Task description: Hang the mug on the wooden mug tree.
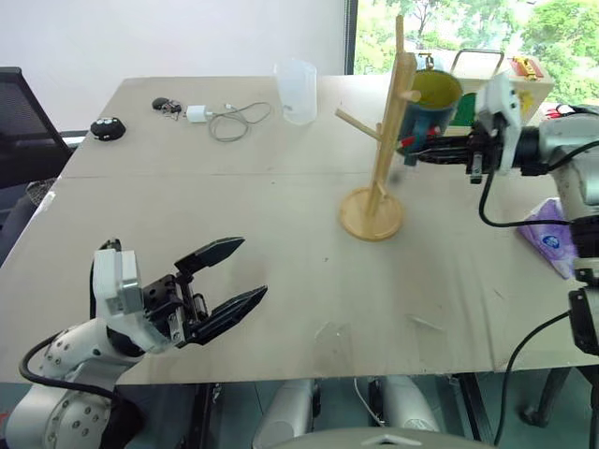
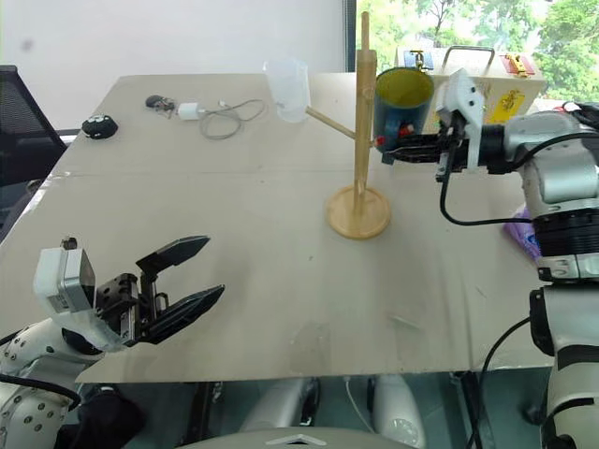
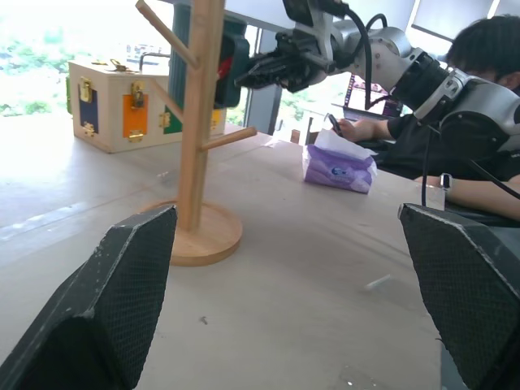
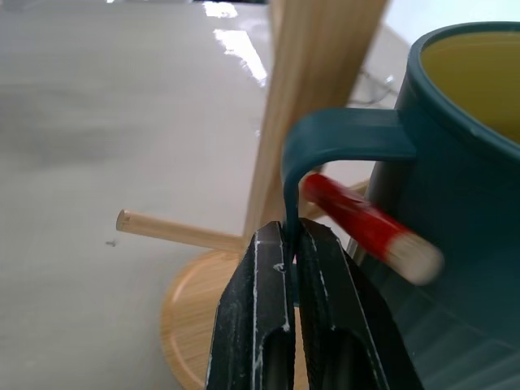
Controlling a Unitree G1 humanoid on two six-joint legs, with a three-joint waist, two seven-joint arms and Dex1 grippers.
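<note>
The left gripper [image 1: 227,278] is hovering well above the near left of the table [image 1: 281,234], its jaws standing wide apart and holding nothing. Farther back, a cable [image 1: 229,120] and a clear cup [image 1: 298,91] are lying near the far edge. The mug tree [image 1: 379,150] is standing right of centre, its upper pole partly hiding the mug [image 2: 402,98] behind it. The right gripper [image 2: 388,152] is pinching the mug's handle [image 4: 325,142], holding the mug in the air just beside the pole. A red-tipped peg is showing inside the handle loop, its far end blurred. A box [image 3: 122,101] is sitting behind, partly covered.
</note>
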